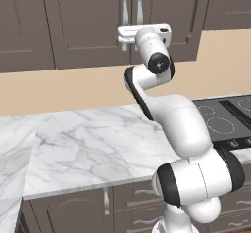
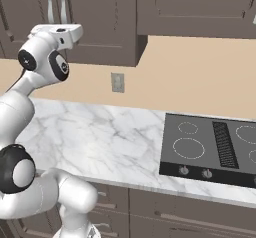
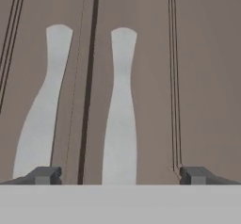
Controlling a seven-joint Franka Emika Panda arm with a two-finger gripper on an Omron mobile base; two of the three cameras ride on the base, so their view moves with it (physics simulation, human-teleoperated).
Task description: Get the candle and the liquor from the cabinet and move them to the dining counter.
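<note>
The cabinet (image 1: 83, 21) hangs on the wall with both panelled doors shut, so the candle and the liquor are hidden. The dining counter is out of view. My arm is raised, and its white hand (image 1: 144, 33) is held close in front of the door seam, over the lower part of the two silver handles (image 1: 132, 7). Seen from the hand, my gripper (image 3: 120, 176) is open and holds nothing. The right handle (image 3: 121, 105) runs up between the two fingertips (image 3: 44, 175), and the left handle (image 3: 47, 100) rises above the left fingertip. From the right, the hand (image 2: 57, 33) covers the lower part of the handles (image 2: 56, 4).
A plain marble worktop (image 1: 88, 144) runs under the cabinet, over low dark cupboards (image 1: 73, 212). A black cooktop (image 2: 210, 147) is set into it to the right. A wall socket (image 2: 117, 82) sits on the beige backsplash. More wall cabinets (image 2: 200, 7) hang to the right.
</note>
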